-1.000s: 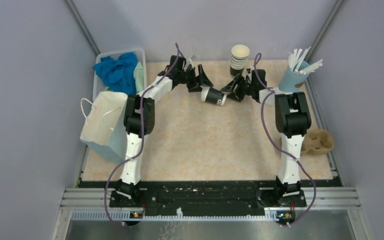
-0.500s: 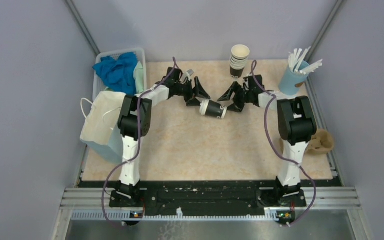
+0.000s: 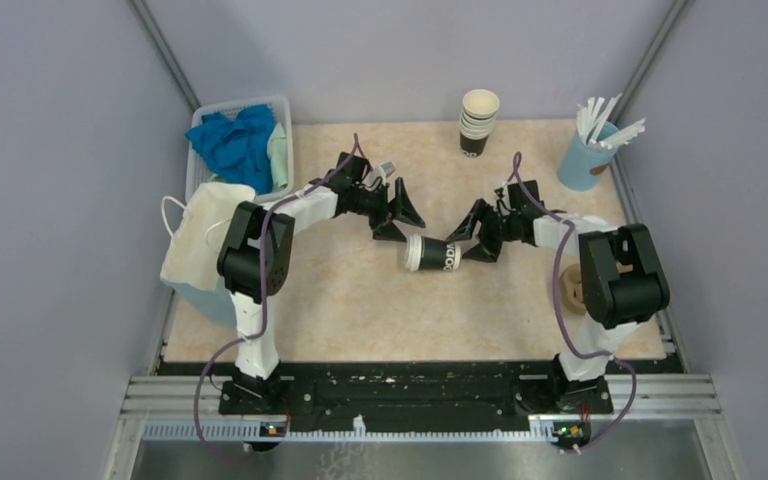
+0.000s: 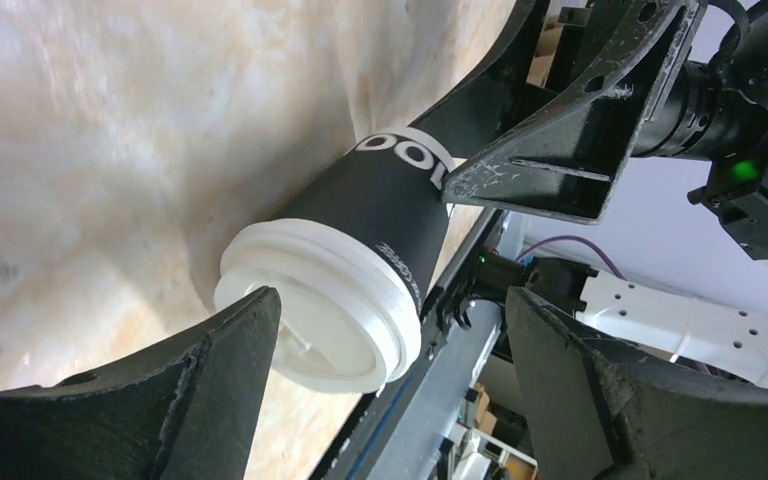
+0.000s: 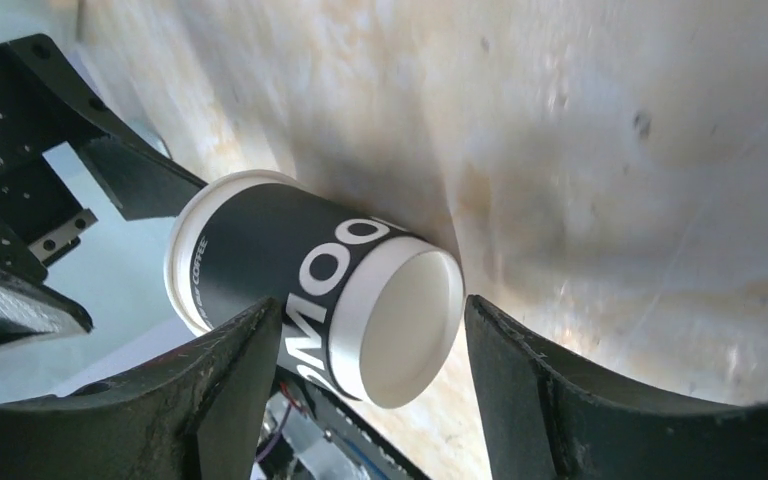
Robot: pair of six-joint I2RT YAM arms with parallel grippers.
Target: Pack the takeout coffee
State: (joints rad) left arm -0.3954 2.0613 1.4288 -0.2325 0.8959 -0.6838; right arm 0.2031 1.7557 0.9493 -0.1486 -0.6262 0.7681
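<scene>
**cup brought to mid-table, handover set up**

the cup [image 3: 438, 254] lies on its side at the middle of the table [image 3: 360, 310], lid [image 4: 310, 310] toward my left arm and base toward my right. i cannot tell whether it touches the surface.

in the last 1 second it has come from the far part of the table to the middle, and its lettering has turned out of view and back up. so i judge it was rolled, not carried.

my right gripper [image 5: 372, 310] is closing about the base end but not yet gripping it, with 1 finger on each side. my left gripper [image 4: 390, 300] has travelled along with it. its jaws are spread wide, with the lid just between the tips and nothing gripped.

i read this as a handover about to happen. the bag [image 3: 200, 250] stands on my left side, so the left should take the cup. closing on the lid alone could pop it off, so i would reach further onto the body first.
</scene>
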